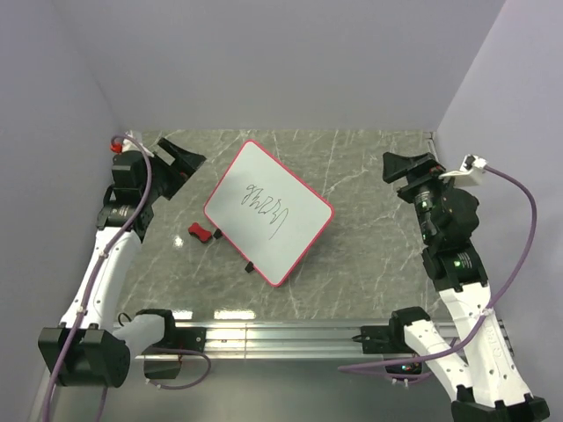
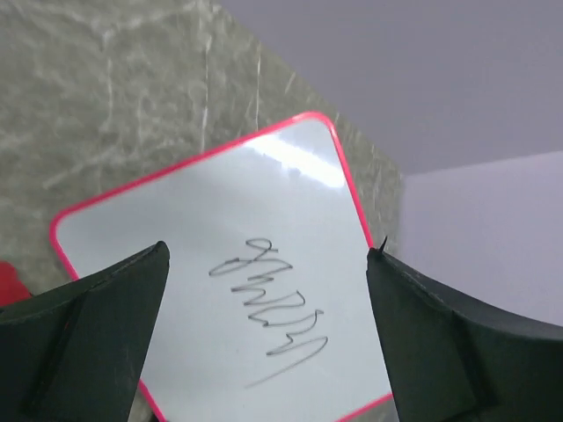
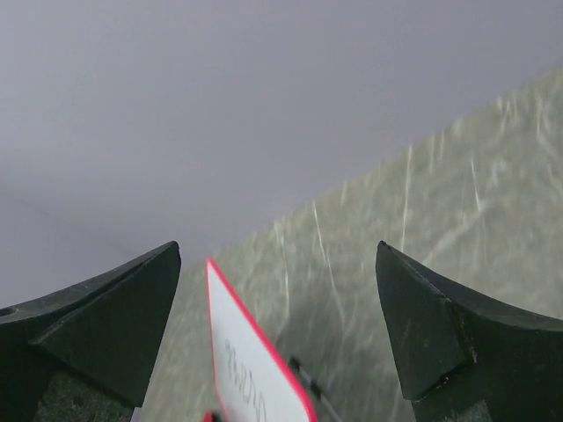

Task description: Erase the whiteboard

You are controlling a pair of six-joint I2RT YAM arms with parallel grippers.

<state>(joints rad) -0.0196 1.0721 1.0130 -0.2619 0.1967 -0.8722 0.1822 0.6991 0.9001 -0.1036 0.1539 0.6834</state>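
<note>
The whiteboard [image 1: 268, 211], marked with a black scribble [image 1: 266, 204], is laid askew on the table [image 1: 369, 255]; a red eraser [image 1: 201, 233] is seen just beside it; the left gripper [image 1: 183, 161] and right gripper [image 1: 406, 167] are held apart, nothing clasped.

No text can be read anywhere; the only marking is an illegible black scribble [image 1: 266, 205] on the whiteboard [image 1: 255, 171].
</note>
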